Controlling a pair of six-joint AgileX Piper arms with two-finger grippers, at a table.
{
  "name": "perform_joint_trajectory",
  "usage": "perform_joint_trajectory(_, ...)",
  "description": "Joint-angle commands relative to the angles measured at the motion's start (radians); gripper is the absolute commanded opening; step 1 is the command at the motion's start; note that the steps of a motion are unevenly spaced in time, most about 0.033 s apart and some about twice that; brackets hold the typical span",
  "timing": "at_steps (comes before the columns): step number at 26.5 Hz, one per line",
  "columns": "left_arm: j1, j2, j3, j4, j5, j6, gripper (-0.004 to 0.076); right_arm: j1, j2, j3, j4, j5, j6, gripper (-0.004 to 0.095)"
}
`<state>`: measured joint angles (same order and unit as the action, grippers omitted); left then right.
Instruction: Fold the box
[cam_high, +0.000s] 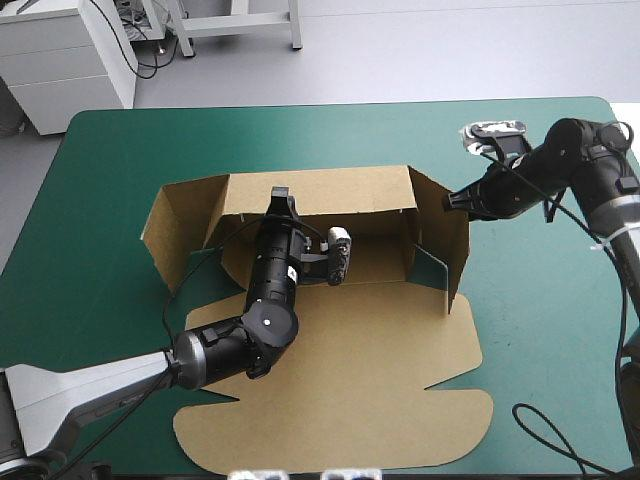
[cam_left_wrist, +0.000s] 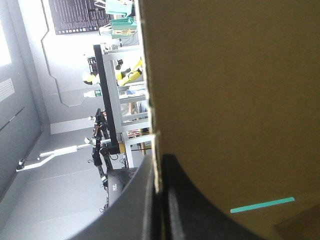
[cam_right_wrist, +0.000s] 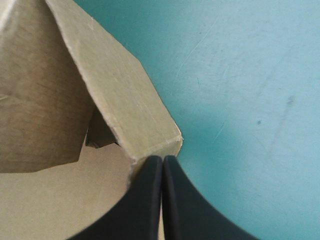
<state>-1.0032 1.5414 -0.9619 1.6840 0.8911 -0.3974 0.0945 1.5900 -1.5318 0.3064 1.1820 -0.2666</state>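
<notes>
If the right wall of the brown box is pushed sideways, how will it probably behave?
The box is thin board, so its right wall probably hinges at the crease rather than bending. It looks light: the whole sheet may slide on the teal-green cover unless the left pincer pins it.

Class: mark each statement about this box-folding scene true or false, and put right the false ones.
1. The lid lies flat on the table. True.
2. The left gripper holds the back wall by its top edge. True.
3. The right gripper hovers over the lid. False: it is at the upper edge of the right wall.
4. The table's cover is red. False: it is teal-green.
</notes>
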Motion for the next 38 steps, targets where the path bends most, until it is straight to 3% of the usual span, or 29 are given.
perform_joint_trajectory(1,-0.002,-0.039,-0.032,0.138,0.026,-0.006,-0.0007,0.002,-0.063,0.101,0.114,-0.159,-0.08,-0.0019)
perform_joint_trajectory(3,-0.002,-0.039,-0.032,0.138,0.026,-0.006,-0.0007,0.002,-0.11,0.204,0.202,-0.318,-0.136,-0.0019)
perform_joint_trajectory(6,-0.002,-0.039,-0.032,0.14,0.026,-0.006,-0.0007,0.002,-0.137,0.275,0.228,-0.406,-0.193,-0.0019)
perform_joint_trajectory(8,-0.002,-0.039,-0.032,0.14,0.018,-0.006,-0.0007,0.002,-0.139,0.33,0.315,-0.443,-0.306,-0.0019)
perform_joint_trajectory(14,-0.002,-0.039,-0.032,0.14,0.017,-0.006,-0.0007,0.002,-0.149,0.409,0.56,-0.45,-0.574,-0.0019)
perform_joint_trajectory(19,-0.002,-0.039,-0.032,0.138,0.017,-0.009,-0.0007,0.002,-0.163,0.431,0.604,-0.441,-0.649,-0.0019)
perform_joint_trajectory(25,-0.002,-0.039,-0.032,0.138,0.017,-0.009,-0.0007,0.002,-0.159,0.431,0.599,-0.332,-0.753,0.0004)
perform_joint_trajectory(30,-0.002,-0.039,-0.032,0.138,0.017,-0.009,-0.0007,0.002,-0.159,0.431,0.574,-0.263,-0.796,0.0156)
perform_joint_trajectory(38,-0.002,-0.039,-0.032,0.138,-0.006,-0.009,-0.0007,0.002,-0.158,0.431,0.555,-0.332,-0.812,0.067)
